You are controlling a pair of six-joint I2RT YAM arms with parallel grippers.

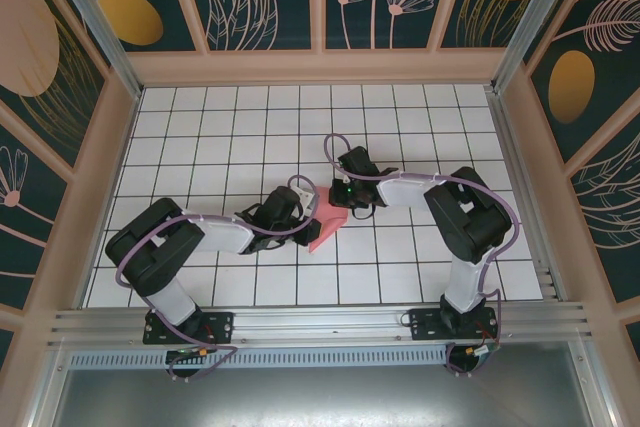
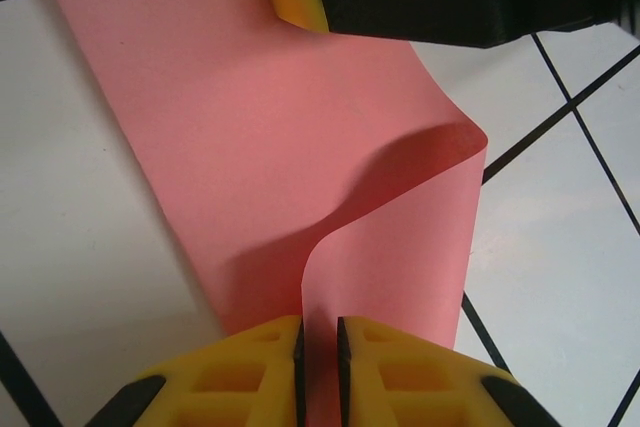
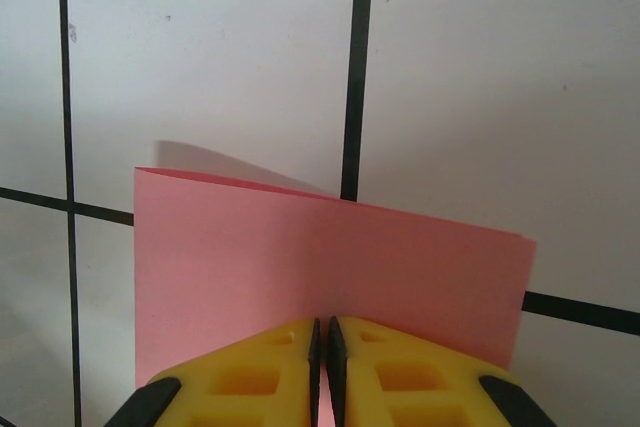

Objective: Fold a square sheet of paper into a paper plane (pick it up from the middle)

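both jaws part open at pink paper [image 2: 250, 137], partly folded

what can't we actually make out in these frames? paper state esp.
Top view: the left gripper and right gripper cover most of the paper; outline and creases unreadable.
Left wrist view: the paper's far end is cut by the top edge and covered by the right gripper; its near end is hidden behind the yellow fingers.
Right wrist view: the yellow fingers hide the paper's near edge; layers there unclear.

Paper [image 2: 300, 147] between left gripper [image 2: 320, 332], right gripper [image 3: 322, 332]
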